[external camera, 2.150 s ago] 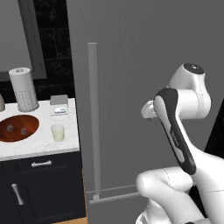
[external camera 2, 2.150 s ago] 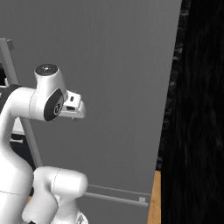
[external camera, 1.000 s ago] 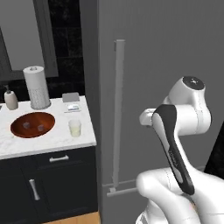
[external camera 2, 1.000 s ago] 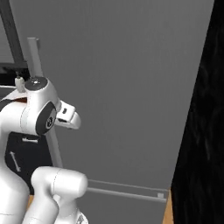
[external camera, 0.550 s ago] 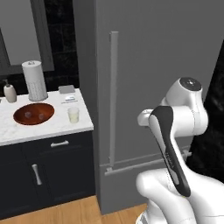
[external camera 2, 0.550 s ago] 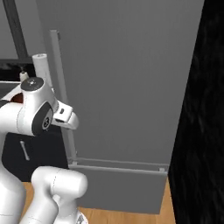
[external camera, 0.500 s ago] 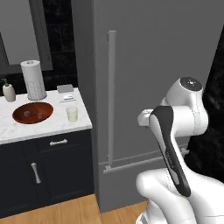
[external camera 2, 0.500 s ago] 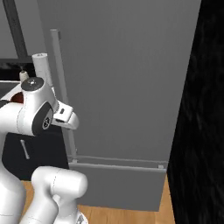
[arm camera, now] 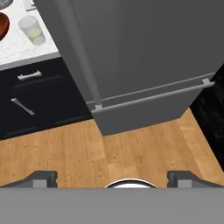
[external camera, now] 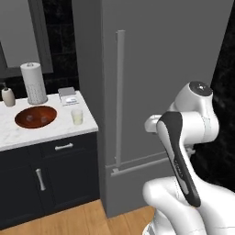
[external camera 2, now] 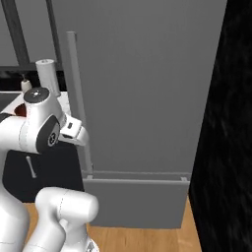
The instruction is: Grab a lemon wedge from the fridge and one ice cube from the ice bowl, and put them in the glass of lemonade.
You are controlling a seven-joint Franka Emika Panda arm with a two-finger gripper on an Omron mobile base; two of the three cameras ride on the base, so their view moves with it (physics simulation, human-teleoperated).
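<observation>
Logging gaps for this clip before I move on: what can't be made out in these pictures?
- Lemon wedge: hidden behind the shut door of the fridge in all views.
- Ice bowl: two small cubes can be made out in it in the left base view; the hand view's edge cuts it off.
- Pincer: just the fingertips clear the hand view's bottom, set wide apart.
- Glass of lemonade: liquid level unclear.
</observation>
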